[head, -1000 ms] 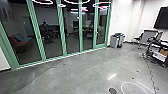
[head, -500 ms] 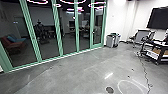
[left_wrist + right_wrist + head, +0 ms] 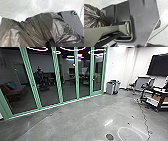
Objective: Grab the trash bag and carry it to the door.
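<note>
Left wrist view is showing the trash bag (image 3: 41, 23) overlapping the robot's base plate (image 3: 71, 18); touching or not, can't tell. Left gripper: can't tell its state; probably carrying the bag, judging by the folds gathering close to that wrist. Right gripper: can't tell either.

Risks, going left to right. Ahead-left of the base plate, the green-framed glass wall (image 3: 57, 74) is standing; a tight turn could be swinging the bag into a frame. At the base plate itself, loose film could be snagging on the corner fitting (image 3: 75, 13) and tearing; a heavy load could be dragging the bunched plastic out of the grip. Ahead-right of the base plate, the black cable (image 3: 144, 119) is snaking over the floor (image 3: 75, 119); wheels could be catching it if the route is bending that way.

Materials, same order: glass is looking dark and flat, frames straight; bag is showing thin, glossy, brownish-grey film, creasing into fans; plate is looking matte, angular; floor is looking like smooth grey concrete, glinting in spots.
</note>
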Tool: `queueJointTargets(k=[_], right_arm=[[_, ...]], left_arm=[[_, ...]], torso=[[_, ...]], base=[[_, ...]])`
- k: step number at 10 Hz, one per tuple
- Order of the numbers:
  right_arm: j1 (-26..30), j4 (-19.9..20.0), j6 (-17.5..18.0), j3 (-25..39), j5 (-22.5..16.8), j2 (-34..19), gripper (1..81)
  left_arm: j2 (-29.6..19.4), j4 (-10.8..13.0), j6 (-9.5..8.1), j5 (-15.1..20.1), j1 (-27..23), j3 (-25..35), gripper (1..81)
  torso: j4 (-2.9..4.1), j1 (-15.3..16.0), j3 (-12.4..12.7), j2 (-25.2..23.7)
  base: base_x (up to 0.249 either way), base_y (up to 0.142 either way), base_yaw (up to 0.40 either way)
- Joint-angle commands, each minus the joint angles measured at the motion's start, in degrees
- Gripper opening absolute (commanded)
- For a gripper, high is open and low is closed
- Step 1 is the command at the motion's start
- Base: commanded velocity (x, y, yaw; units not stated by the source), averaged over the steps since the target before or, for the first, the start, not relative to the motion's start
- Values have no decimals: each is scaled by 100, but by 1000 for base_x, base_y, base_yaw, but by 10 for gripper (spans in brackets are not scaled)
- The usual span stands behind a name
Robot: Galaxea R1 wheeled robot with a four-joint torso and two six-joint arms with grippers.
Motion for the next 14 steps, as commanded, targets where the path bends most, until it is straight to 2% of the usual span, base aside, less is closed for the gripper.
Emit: queueJointTargets(k=[1, 14], right_arm=[[257, -29, -24, -5, -380, -2, 811], [240, -29, -24, -14, -371, 6, 811]], left_arm=[[-59, 14, 35, 294, -341, -18, 10], [-50, 14, 27, 268, -341, -18, 10]], torso=[[0, 0, 0, 0], [0, 0, 0, 0]], base=[[0, 0, 0], [0, 0, 0]])
